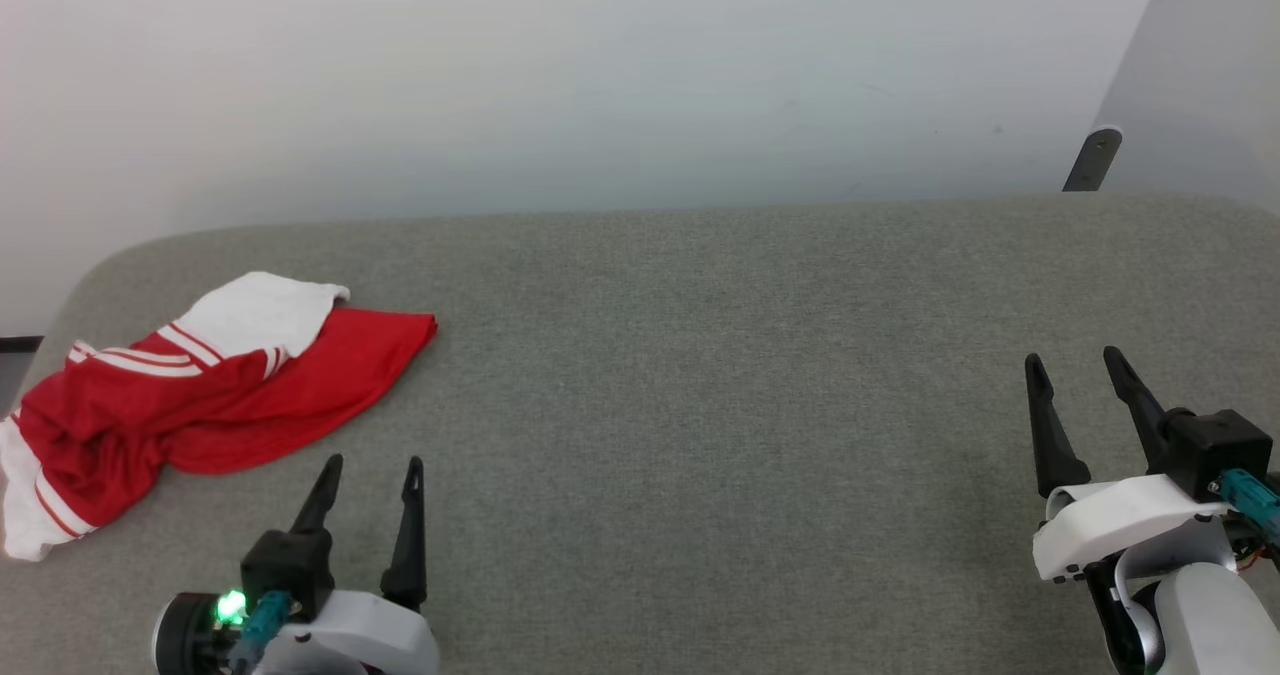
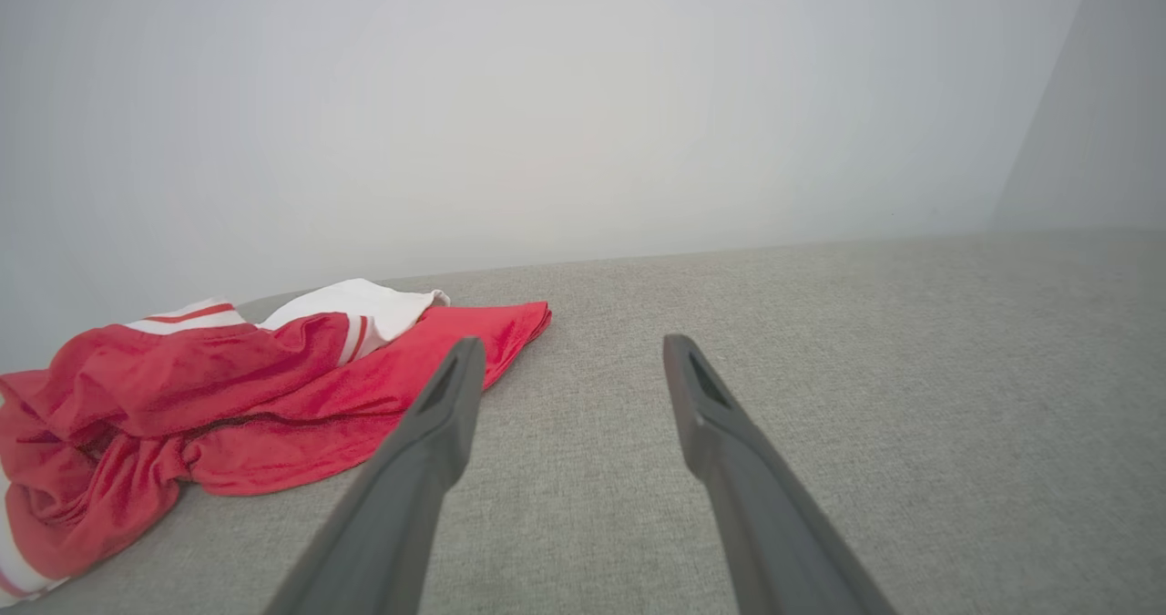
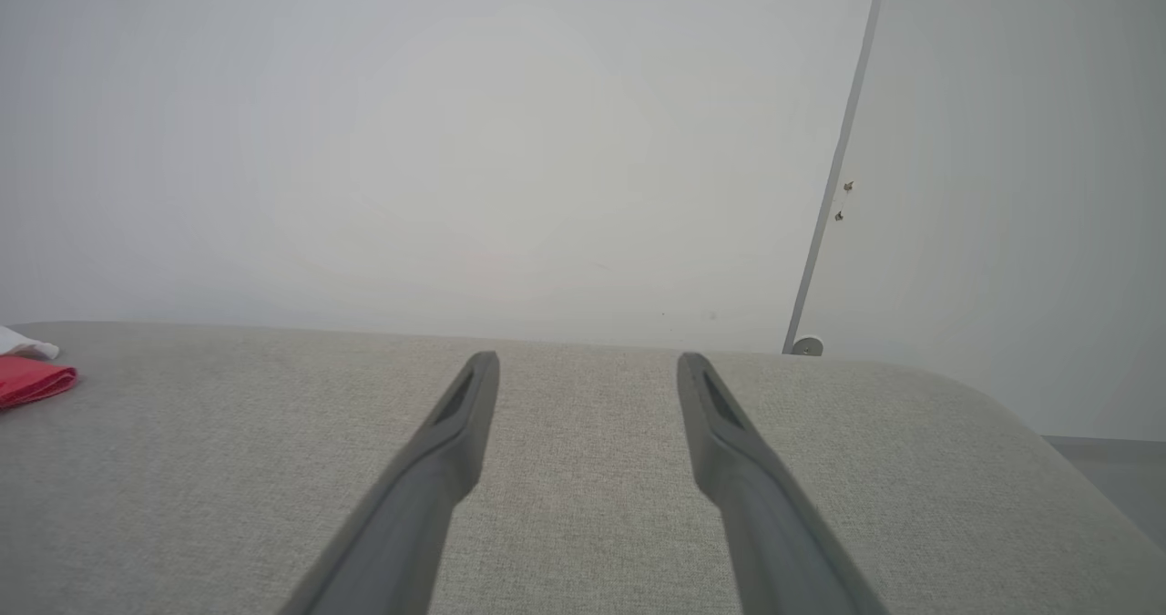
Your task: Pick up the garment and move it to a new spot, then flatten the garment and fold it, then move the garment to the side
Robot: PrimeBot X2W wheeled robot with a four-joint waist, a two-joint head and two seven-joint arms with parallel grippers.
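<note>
Grey surface point(image 1: 700, 405), white wall point(image 1: 500, 75), crumpled garment point(image 1: 230, 395), left end effector point(image 1: 374, 460) and right end effector point(image 1: 1072, 355) spread, empty

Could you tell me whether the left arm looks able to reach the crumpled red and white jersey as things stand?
Probably yes. The left gripper is open and empty, just short of the jersey, which lies ahead and to its left on the grey padded surface, with nothing between them.
</note>
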